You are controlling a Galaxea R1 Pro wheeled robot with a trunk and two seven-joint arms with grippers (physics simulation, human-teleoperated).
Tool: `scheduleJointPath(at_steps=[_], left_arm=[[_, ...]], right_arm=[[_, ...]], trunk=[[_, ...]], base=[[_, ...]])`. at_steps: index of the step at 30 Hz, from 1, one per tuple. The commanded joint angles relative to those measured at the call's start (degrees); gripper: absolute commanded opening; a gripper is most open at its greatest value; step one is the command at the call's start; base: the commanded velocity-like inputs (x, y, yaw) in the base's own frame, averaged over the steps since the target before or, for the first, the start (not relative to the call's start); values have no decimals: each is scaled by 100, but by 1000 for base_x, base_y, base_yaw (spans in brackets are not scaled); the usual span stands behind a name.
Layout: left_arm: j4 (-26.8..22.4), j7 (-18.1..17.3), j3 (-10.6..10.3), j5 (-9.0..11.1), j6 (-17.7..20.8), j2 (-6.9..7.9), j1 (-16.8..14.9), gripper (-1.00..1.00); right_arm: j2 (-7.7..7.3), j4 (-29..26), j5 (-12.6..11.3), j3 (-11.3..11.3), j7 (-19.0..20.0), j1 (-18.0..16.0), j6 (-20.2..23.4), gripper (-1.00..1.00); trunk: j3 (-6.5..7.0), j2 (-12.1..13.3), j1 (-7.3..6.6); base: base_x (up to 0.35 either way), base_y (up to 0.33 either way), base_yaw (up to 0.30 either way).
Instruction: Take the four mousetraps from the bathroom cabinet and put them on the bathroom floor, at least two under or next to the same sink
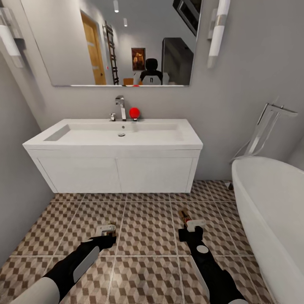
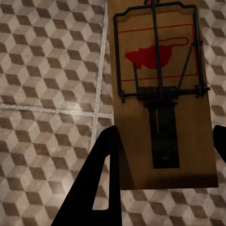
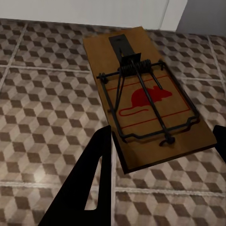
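My left gripper (image 1: 105,231) is shut on a mousetrap (image 1: 110,228), a brown wooden board with dark wire and a red mouse print (image 2: 160,70), held well above the bathroom floor (image 1: 145,219). My right gripper (image 1: 192,224) is shut on a second mousetrap (image 1: 183,216), which the right wrist view shows tilted between the fingers (image 3: 146,99). Both hover over the cube-patterned tiles in front of the white wall-hung sink (image 1: 114,145), left gripper before its left half, right gripper near its right end.
A white oval bathtub (image 1: 270,211) with a chrome floor tap (image 1: 264,131) fills the right side. A grey wall (image 1: 17,177) closes the left. A mirror (image 1: 114,42) hangs above the sink. Open tiles lie between the grippers and under the vanity.
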Motion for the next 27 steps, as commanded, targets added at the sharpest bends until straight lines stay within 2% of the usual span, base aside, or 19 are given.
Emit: scheduleJointPath(at_steps=[1, 27], left_arm=[[-14, 64, -38, 54, 8, 9, -6, -100], [-14, 64, -39, 54, 8, 0, -6, -100]], right_arm=[[-2, -10, 17, 16, -37, -2, 43, -100], [-2, -10, 17, 16, -37, -2, 34, -100]], trunk=[[-33, -44, 22], [-731, -1087, 593]], base=[[0, 0, 0], [0, 0, 0]])
